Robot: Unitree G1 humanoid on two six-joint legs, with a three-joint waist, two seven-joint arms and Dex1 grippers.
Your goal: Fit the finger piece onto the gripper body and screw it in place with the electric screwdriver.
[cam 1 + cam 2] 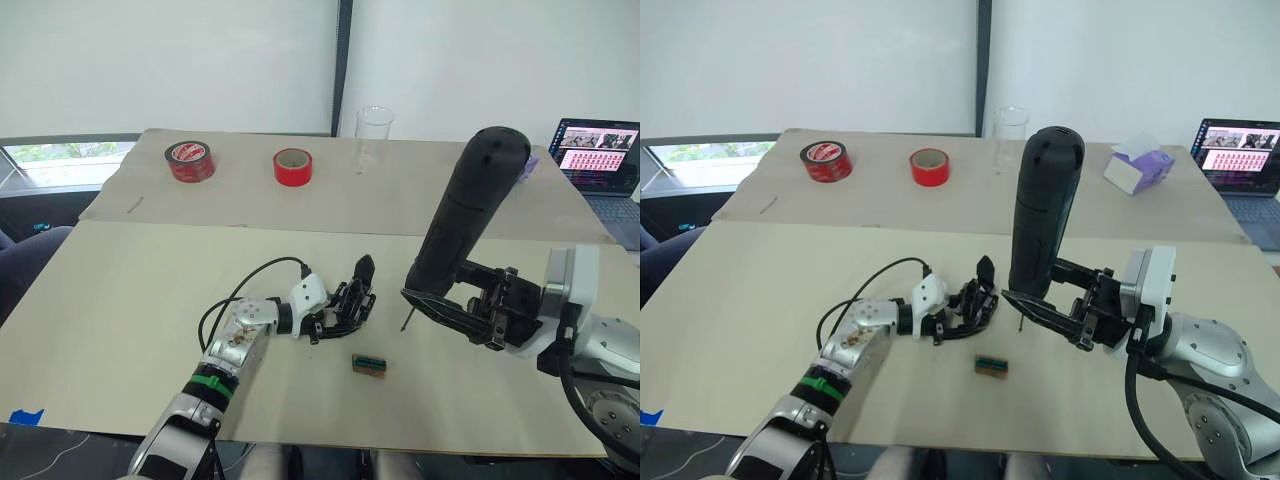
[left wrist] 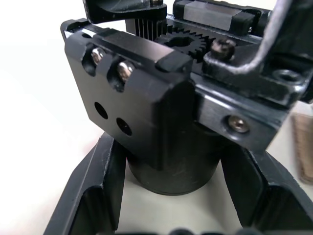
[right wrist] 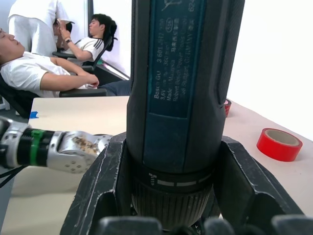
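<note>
Head stereo pair overlooking table (image 1: 120, 300), wrist cameras close-up — along hands

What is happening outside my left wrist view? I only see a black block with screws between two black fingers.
Observer: The right gripper holds an electric screwdriver upright, close beside that black block.
Operator: Is its tip touching the block?
Observer: No, the thin bit points down at the table, apart from the block.
Operator: Anything else around?
Observer: Two rolls of red tape sit at the far side.
</note>
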